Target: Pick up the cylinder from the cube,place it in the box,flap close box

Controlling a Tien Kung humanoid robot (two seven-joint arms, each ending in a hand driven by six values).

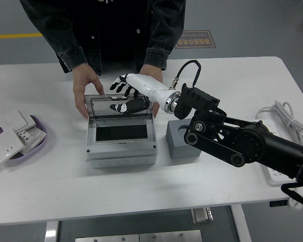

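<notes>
The grey box stands in the middle of the table with its clear lid raised and leaning forward. My right hand is at the lid's top edge, fingers spread over and behind it, thumb against the pane, holding nothing. The grey cube with a round hole in its top sits right of the box, below my forearm. No cylinder shows on the cube; the box's inside is dark. A person's hands steady the box at its back corners.
A purple plate with white switch plates sits at the left edge. A white power strip's cable lies at the right, the strip mostly behind my arm.
</notes>
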